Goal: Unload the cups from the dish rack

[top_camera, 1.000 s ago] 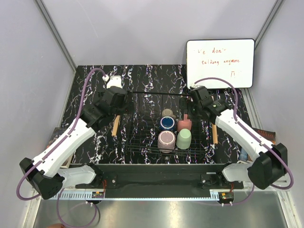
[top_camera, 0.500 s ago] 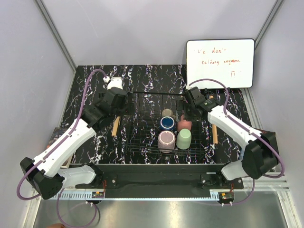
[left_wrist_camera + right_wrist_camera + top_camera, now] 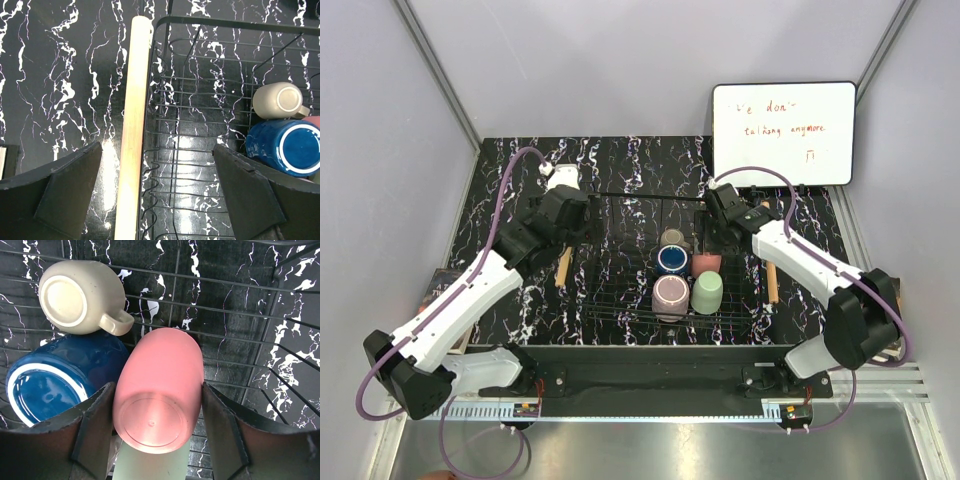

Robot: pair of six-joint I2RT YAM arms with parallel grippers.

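Note:
The dish rack [image 3: 620,292] of black wire holds the cups in a cluster at its right half. They are beige [image 3: 671,238], dark blue [image 3: 672,259], pink [image 3: 707,264], mauve [image 3: 670,295] and mint green [image 3: 707,292]. In the right wrist view my right gripper [image 3: 158,410] is shut on the pink cup [image 3: 162,365], a finger pressed on each side, with the mint green cup [image 3: 150,467] just below it. My left gripper [image 3: 157,165] hangs open over the rack's left wooden bar [image 3: 134,125], holding nothing.
A whiteboard [image 3: 783,133] with red writing leans at the back right. The rack's right wooden bar [image 3: 771,282] lies under the right arm. The beige cup [image 3: 75,297], which has a small handle, and the dark blue cup [image 3: 60,380] lie just left of the pink one.
My right gripper has moved left over the pink cup and shut on it. The left arm has hardly moved and stays open.

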